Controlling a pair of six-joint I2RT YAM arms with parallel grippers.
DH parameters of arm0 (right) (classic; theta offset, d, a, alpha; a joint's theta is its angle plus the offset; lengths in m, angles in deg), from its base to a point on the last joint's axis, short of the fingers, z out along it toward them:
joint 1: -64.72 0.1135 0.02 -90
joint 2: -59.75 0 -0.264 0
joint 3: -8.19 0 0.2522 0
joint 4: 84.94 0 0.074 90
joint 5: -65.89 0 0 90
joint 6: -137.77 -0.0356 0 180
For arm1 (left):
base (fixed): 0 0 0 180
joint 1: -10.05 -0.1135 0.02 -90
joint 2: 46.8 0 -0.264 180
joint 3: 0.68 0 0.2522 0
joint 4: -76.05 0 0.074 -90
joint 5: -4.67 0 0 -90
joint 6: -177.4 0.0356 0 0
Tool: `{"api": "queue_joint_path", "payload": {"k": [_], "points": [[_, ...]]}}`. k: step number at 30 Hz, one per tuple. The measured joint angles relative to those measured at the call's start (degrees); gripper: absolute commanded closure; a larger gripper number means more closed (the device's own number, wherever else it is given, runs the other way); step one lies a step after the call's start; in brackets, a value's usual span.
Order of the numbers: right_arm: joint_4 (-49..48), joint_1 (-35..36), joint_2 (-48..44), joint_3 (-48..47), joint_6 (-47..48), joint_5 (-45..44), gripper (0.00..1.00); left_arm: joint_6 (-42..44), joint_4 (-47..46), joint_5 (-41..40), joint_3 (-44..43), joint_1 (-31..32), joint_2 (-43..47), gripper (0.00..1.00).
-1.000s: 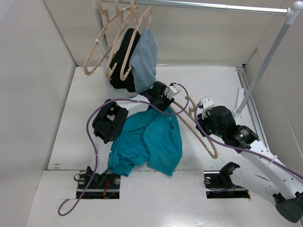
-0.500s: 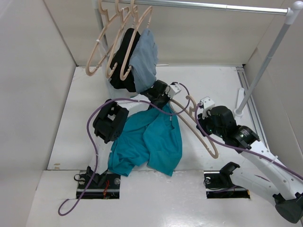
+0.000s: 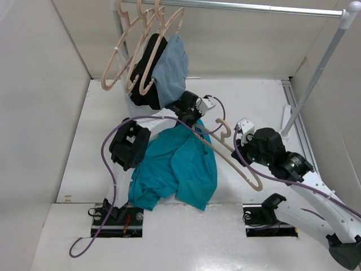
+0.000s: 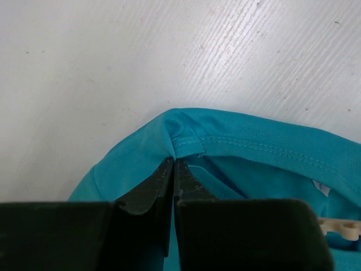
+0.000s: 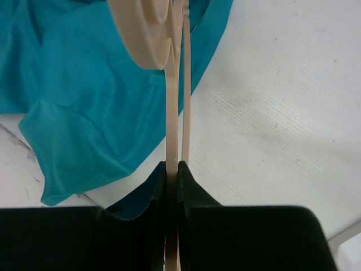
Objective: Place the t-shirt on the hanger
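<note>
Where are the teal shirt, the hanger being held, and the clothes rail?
Teal shirt (image 3: 186, 169), overhead view, middle of the cloth.
Hanger (image 5: 171, 124), right wrist view, on its thin bar.
Clothes rail (image 3: 237, 7), overhead view, middle of the rod.

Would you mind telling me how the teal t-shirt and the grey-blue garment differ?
The teal t-shirt lies crumpled on the table; the grey-blue garment hangs below the rail. The t-shirt is pinched at a stitched edge by the left gripper; nothing grips the grey-blue garment. Both are cloth.

Left tool (image 4: 172, 162) and right tool (image 5: 172, 166) both clamped tight.
</note>
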Motion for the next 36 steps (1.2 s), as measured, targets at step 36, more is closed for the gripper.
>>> {"api": "queue_joint_path", "payload": {"k": [36], "points": [[-13.09, 0.0, -1.62, 11.39, -4.9, 0.74, 1.0, 0.15, 13.68, 7.76, -3.87, -0.33, 6.93, 1.0]]}}
